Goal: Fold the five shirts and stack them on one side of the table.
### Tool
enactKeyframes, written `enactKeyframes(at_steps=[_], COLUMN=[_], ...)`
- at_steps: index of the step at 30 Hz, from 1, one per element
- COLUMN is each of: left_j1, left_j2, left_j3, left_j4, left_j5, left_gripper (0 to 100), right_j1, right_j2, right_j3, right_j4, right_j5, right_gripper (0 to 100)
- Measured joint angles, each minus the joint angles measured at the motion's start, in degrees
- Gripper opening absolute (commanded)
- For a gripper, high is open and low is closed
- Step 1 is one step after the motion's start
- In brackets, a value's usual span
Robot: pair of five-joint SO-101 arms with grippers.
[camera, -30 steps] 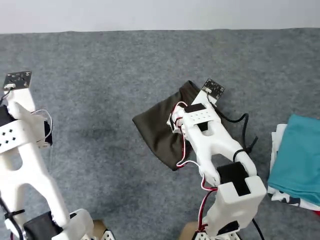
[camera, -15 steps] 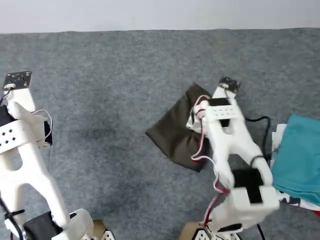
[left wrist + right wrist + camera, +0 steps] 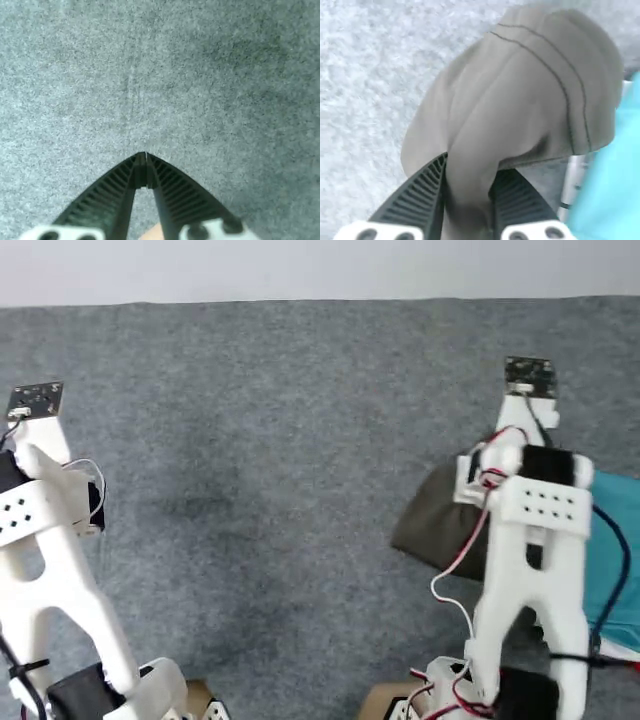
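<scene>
A folded dark olive-brown shirt (image 3: 436, 523) hangs bunched from my right gripper (image 3: 467, 192), which is shut on the cloth (image 3: 520, 110). In the high view the right arm (image 3: 530, 530) holds it at the right side of the grey table, just left of a stack topped by a folded teal shirt (image 3: 612, 550). That teal shirt (image 3: 612, 170) lies right beside the held cloth in the right wrist view. My left gripper (image 3: 145, 170) is shut on nothing, hovering over bare grey felt at the table's left, on the left arm (image 3: 45, 530).
Grey felt (image 3: 250, 440) covers the whole table. A white garment edge (image 3: 572, 185) peeks out under the teal shirt. The table's far edge (image 3: 300, 302) meets a pale wall.
My right arm has swung rightward, dragging the dark shirt from the table's middle to beside the teal-topped stack. The left arm has not moved.
</scene>
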Motion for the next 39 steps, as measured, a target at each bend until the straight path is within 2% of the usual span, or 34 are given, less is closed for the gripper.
enactKeyframes(at_steps=[10, 20, 25, 31, 39], left_j1=[0.0, 0.0, 0.0, 0.0, 0.0], left_j2=[0.0, 0.0, 0.0, 0.0, 0.0], left_j3=[0.0, 0.0, 0.0, 0.0, 0.0], left_j4=[0.0, 0.0, 0.0, 0.0, 0.0], left_j5=[0.0, 0.0, 0.0, 0.0, 0.0], left_gripper=[1, 1, 1, 1, 1], right_j1=[7.7, 19.3, 27.1, 36.1, 42.9], right_j2=[-4.0, -4.0, -3.3, 5.1, 13.0], right_j3=[-9.1, -12.5, -12.5, -12.5, -12.5], right_j4=[9.7, 9.8, 6.9, 1.8, -3.3], right_j5=[8.3, 19.1, 24.3, 28.8, 32.5], right_gripper=[0.9, 0.9, 0.9, 0.9, 0.9])
